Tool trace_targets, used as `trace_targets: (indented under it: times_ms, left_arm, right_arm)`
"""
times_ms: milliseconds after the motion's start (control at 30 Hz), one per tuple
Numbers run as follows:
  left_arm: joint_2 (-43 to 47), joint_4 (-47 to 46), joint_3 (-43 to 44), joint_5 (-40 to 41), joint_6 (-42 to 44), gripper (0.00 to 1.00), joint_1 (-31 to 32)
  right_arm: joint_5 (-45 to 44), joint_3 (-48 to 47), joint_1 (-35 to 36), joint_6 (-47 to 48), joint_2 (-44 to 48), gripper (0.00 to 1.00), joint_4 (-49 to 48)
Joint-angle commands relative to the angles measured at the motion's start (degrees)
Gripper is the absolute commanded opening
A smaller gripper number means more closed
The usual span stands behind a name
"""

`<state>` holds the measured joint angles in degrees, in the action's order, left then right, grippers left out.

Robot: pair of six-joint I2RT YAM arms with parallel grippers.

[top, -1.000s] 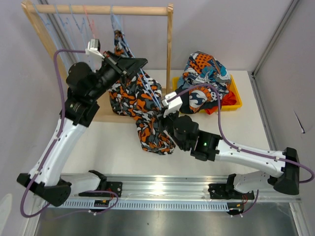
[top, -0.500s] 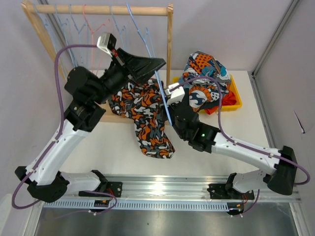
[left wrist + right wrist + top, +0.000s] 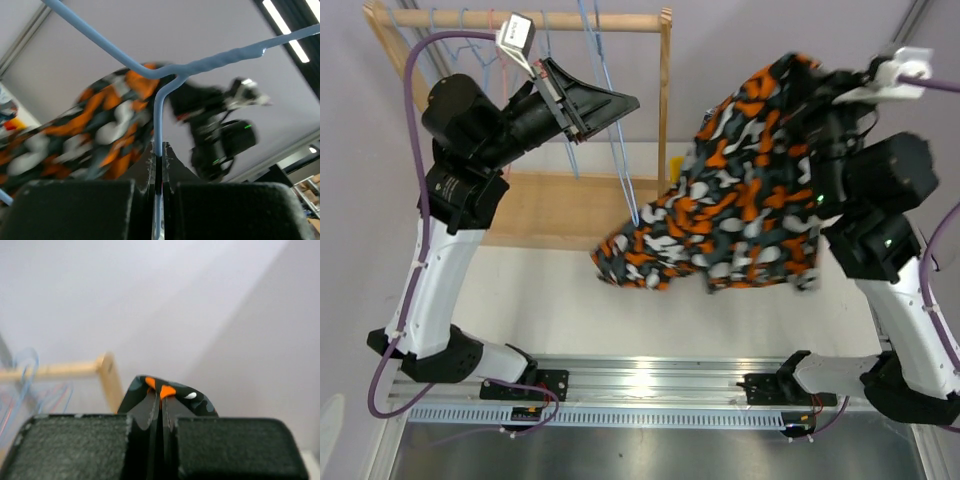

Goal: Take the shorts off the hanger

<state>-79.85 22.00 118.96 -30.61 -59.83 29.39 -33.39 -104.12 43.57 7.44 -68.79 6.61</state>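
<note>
Left claw (image 3: 159, 152) pinches the blue hanger (image 3: 618, 160) steady; right claw (image 3: 160, 396), clamped on the blotch-print shorts (image 3: 740, 215), should draw them clear rightward.

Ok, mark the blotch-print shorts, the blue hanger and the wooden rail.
blotch-print shorts (image 3: 750, 210), top view, middle of the cloth.
blue hanger (image 3: 158, 120), left wrist view, upright wire stem.
wooden rail (image 3: 630, 21), top view, crossbar near its right end.

Fig. legend | text, labels, brands, numbers, signs: none legible | top view: no readable marking | left wrist view: no readable marking | right wrist view: no readable marking
</note>
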Motion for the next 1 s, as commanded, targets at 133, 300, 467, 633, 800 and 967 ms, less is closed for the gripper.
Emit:
trace_targets:
  times_ms: [133, 300, 467, 633, 800, 967]
  left_arm:
    - [-2.6, 11.7, 2.2, -3.4, 11.9, 0.00, -1.5]
    - [-2.6, 14.0, 2.5, -2.6, 16.4, 0.00, -2.5]
    - [-4.5, 16.5, 5.2, -2.2, 19.5, 0.00, -3.9]
    - [-7.8, 12.7, 5.9, -5.9, 19.0, 0.00, -5.0]
    - [-14.6, 10.7, 12.6, -8.8, 17.8, 0.00, -6.0]
    - [-19.8, -7.9, 9.8, -17.1, 4.9, 0.00, -9.3]
  right_arm:
    - [14.4, -27.1, -17.7, -4.8, -18.6, 0.00, 7.0]
    - [20.0, -42.9, -26.6, -9.7, -31.6, 0.00, 7.1]
    - [24.1, -42.7, -32.0, -13.6, -37.5, 0.00, -2.4]
    - [27.1, -44.0, -35.5, -18.2, -43.3, 0.00, -5.9]
    - [31.5, -31.6, -35.6, -22.7, -44.9, 0.00, -10.3]
    - [35.8, -6.3, -35.4, -28.3, -43.5, 0.00, -24.3]
